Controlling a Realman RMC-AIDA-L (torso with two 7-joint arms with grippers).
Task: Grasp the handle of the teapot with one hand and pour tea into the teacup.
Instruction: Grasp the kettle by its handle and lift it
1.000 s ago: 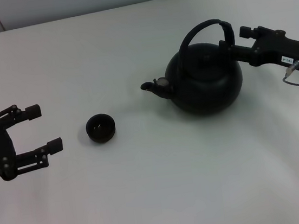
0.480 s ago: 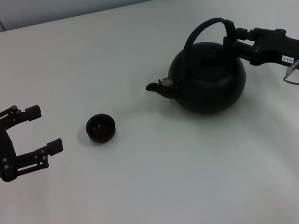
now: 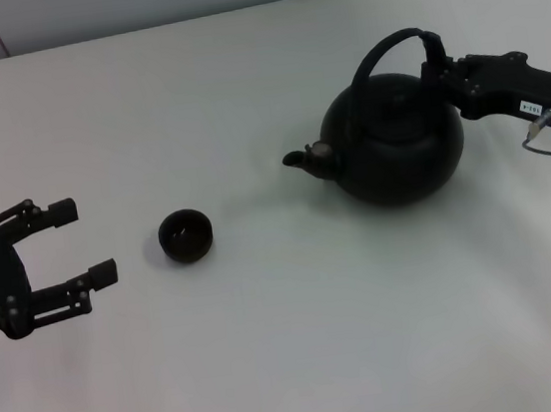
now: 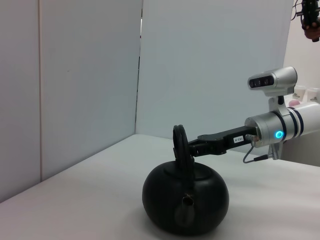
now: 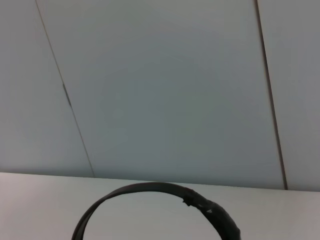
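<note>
The matte-black teapot [image 3: 399, 146] stands right of centre on the white table, its spout pointing left toward the teacup [image 3: 186, 235]. My right gripper [image 3: 434, 70] reaches in from the right and is shut on the right end of the arched handle [image 3: 388, 43]. The left wrist view shows the teapot [image 4: 186, 199] spout-on, with the handle [image 4: 179, 146] held by the right gripper [image 4: 194, 147]. The right wrist view shows only the handle's arc [image 5: 150, 189]. My left gripper [image 3: 84, 241] is open and empty, left of the teacup.
The white table [image 3: 295, 364] runs back to a pale panelled wall [image 3: 150, 0]. A grey cable [image 3: 546, 129] hangs off the right arm's wrist. Bare table lies between the teacup and the teapot's spout.
The right gripper's fingers have closed onto the handle. The teapot has shifted to the right and the handle has moved along with it. The left gripper has barely moved.
</note>
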